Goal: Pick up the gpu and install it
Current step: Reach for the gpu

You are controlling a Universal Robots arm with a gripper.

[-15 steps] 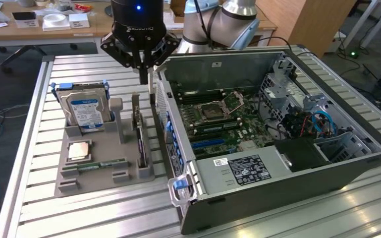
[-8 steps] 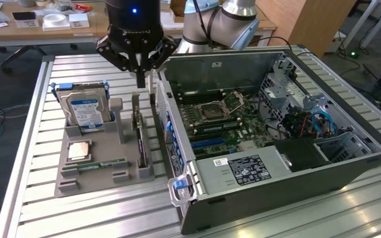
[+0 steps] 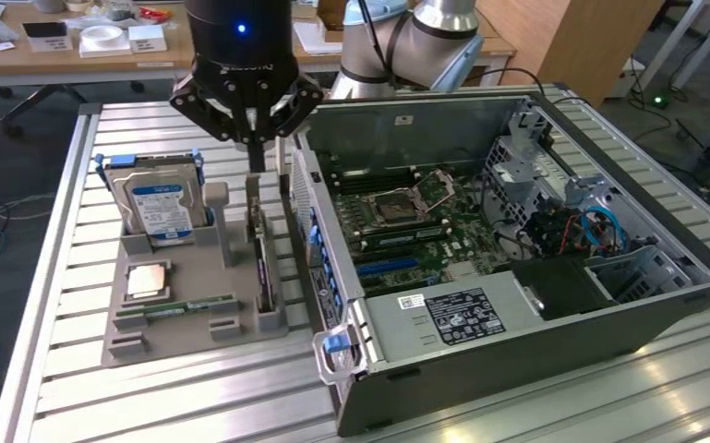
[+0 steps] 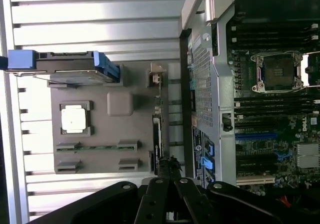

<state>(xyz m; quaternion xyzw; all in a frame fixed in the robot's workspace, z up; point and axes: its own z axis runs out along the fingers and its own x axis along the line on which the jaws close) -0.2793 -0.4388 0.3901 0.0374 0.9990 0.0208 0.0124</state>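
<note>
Exterior view
Claw: the gripper (image 3: 256, 166) hangs straight down over the grey holder tray (image 3: 195, 330), fingers pressed together into one thin bar.
Claw tip: at the upper end of the gpu (image 3: 261, 258); it does not pinch the card.
Gpu: on edge in the tray's slot nearest the open computer case (image 3: 601, 323), not in the motherboard (image 3: 416, 231).
Tray neighbours: hard drive (image 3: 158, 205) upright, processor chip (image 3: 148, 279) flat, memory stick (image 3: 195, 304) on its long edge.
Support: slatted metal table (image 3: 145, 397).

Wrist view
Claw: the fingers meet over one end of the gpu (image 4: 157, 129).
Gpu: a thin edge-on strip between the tray (image 4: 100, 129) and the case wall (image 4: 205, 74).
Board: empty processor socket (image 4: 277, 72).
</note>
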